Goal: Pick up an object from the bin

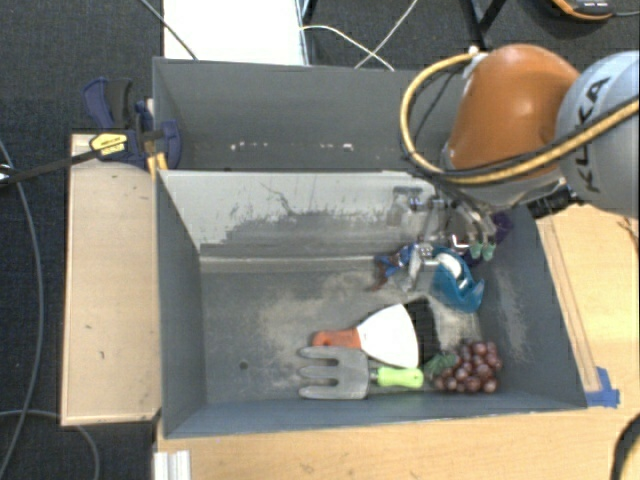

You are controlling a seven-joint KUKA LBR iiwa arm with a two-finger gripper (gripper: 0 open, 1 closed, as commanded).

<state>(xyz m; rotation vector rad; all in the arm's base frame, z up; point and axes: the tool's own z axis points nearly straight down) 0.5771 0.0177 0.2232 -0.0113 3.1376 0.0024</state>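
Hanging low in the bin (180, 298), just beyond the white brush (390, 340), the gripper (432, 253) sits over a blue plastic piece (458, 286) that lies beyond the brush and a bit to its right. I can't make out what that piece actually is. I also can't tell whether the gripper is open or closed, and nothing is clearly held, so I'd call the pick not done yet.

If the blue piece is the target, I'd centre on its thickest part and come straight down. A smaller blue bit (393, 263) lies beyond the brush on its left side, and clipping it could spoil the grip. The brush's black bristles (424, 330) are close to the blue piece too, so a straight-up lift seems safest. The bunch of grapes (466, 366) right of the brush and the grey garden fork (335, 376) in front of it look safely out of the way.
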